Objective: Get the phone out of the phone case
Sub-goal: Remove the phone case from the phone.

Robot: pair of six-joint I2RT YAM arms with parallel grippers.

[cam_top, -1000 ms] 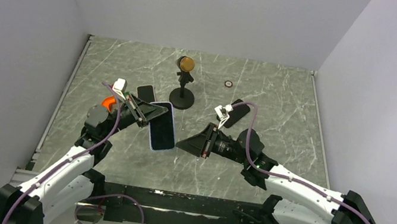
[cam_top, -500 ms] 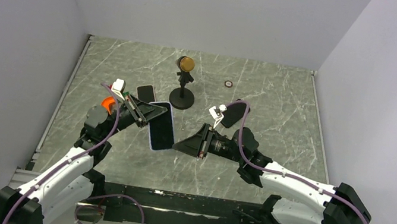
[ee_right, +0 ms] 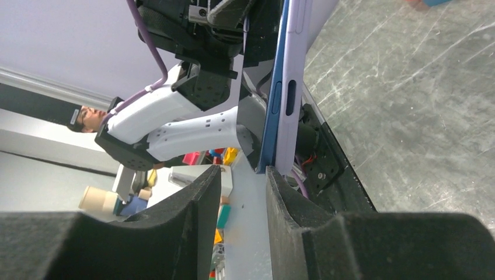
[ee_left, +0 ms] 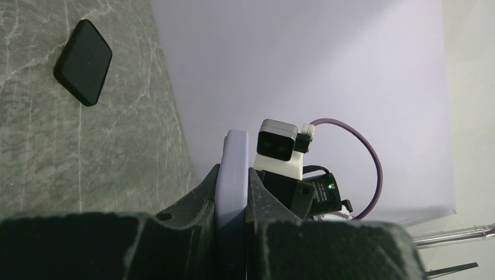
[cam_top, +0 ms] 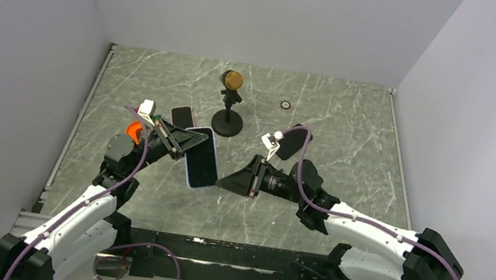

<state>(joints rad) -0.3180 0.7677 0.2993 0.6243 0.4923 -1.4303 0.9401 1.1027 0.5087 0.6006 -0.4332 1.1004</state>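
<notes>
The phone (cam_top: 202, 161), in its lilac case (ee_left: 232, 169), is clamped by the left gripper (cam_top: 187, 140) just in front of the gold-topped stand (cam_top: 227, 116). The right gripper's (cam_top: 225, 180) fingers are parted at the phone's lower corner.

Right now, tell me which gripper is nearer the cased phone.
Left. The left gripper is clamped on the cased phone; the right gripper, open, sits at its opposite end.
</notes>
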